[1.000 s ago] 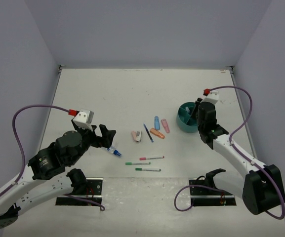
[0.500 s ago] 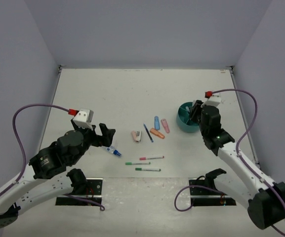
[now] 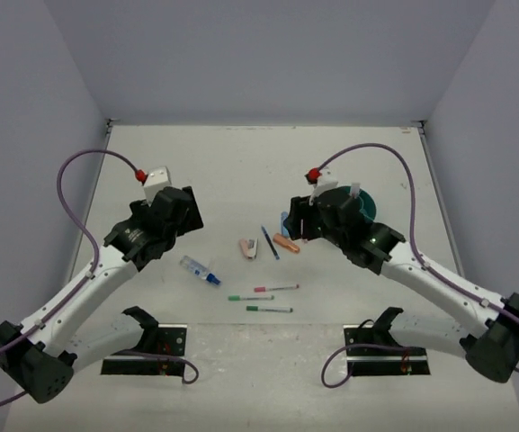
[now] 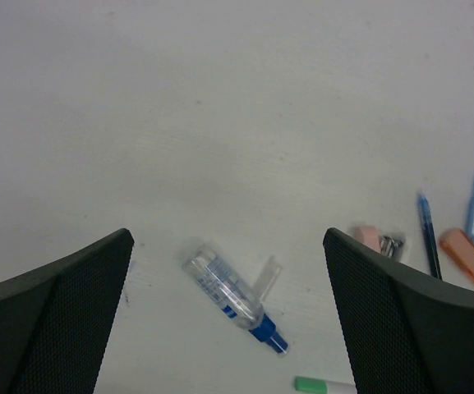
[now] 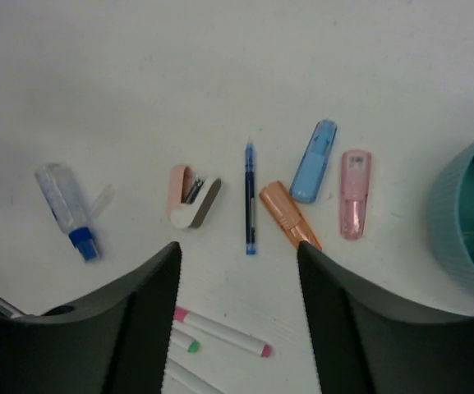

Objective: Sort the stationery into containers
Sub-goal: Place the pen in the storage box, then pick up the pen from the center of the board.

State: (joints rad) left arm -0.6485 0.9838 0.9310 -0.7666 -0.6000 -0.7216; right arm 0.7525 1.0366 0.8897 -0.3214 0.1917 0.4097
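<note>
The clear blue-capped tube (image 3: 201,270) lies on the table, also in the left wrist view (image 4: 232,297). My left gripper (image 3: 185,211) (image 4: 227,238) is open and empty above it. My right gripper (image 3: 299,222) (image 5: 237,246) is open and empty over a blue pen (image 5: 250,199) and an orange highlighter (image 5: 289,215). Blue (image 5: 314,161) and pink (image 5: 355,193) highlighters lie beside them. A pink-and-white item (image 5: 192,197) lies left of the pen. The teal cup (image 3: 365,205) (image 5: 467,230) is partly hidden behind the right arm, with a white item (image 3: 355,191) standing in it.
A pink-tipped pen (image 3: 275,288) and two green-tipped pens (image 3: 250,297) (image 3: 269,309) lie nearer the table's front edge. Pale walls close the table on three sides. The arm bases stand at the near edge.
My left gripper has lowered and drawn back from the tube, which lies free. My right arm has swung left from the cup to above the highlighters and blue pen.
</note>
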